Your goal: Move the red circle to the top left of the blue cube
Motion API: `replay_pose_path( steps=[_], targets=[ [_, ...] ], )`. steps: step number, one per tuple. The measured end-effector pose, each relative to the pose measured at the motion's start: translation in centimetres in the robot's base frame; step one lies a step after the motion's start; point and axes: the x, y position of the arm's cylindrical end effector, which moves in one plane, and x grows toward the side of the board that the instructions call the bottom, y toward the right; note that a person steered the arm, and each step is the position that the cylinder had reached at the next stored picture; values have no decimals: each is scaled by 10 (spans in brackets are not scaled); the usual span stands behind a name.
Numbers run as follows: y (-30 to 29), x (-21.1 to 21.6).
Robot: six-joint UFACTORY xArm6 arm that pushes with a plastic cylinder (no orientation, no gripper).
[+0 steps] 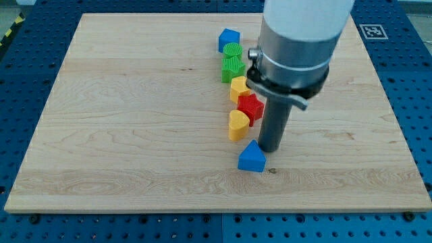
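A dark rod descends from the grey arm at the frame's centre-right, my tip (271, 150) resting on the table (135, 135) just right of a blue triangle (251, 158) and below a red star (250, 106). This rig has no jaws, so none can be called spread or pinching. Blocks run in a tight column up the middle: a yellow heart (237, 125), the star, a yellow block (239, 88), a green block (233, 67), a green circle (231, 49) and a blue cube (229, 39) at top. No red circle can be made out; the arm may hide it. Bare wood lies open left of the cube, and the table's top edge runs close above it.
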Motion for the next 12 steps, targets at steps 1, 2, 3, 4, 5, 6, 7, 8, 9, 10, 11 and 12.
replay_pose_path(
  steps=[1, 2, 3, 4, 5, 6, 7, 8, 9, 10, 11, 12],
  targets=[
    [7, -47],
    [9, -97],
    [9, -147],
    [21, -164],
    [46, -178],
    [52, -199],
    [52, -225],
    [53, -235],
    [81, -235],
    [109, -246],
    [109, -272],
    [105, -280]
  ],
)
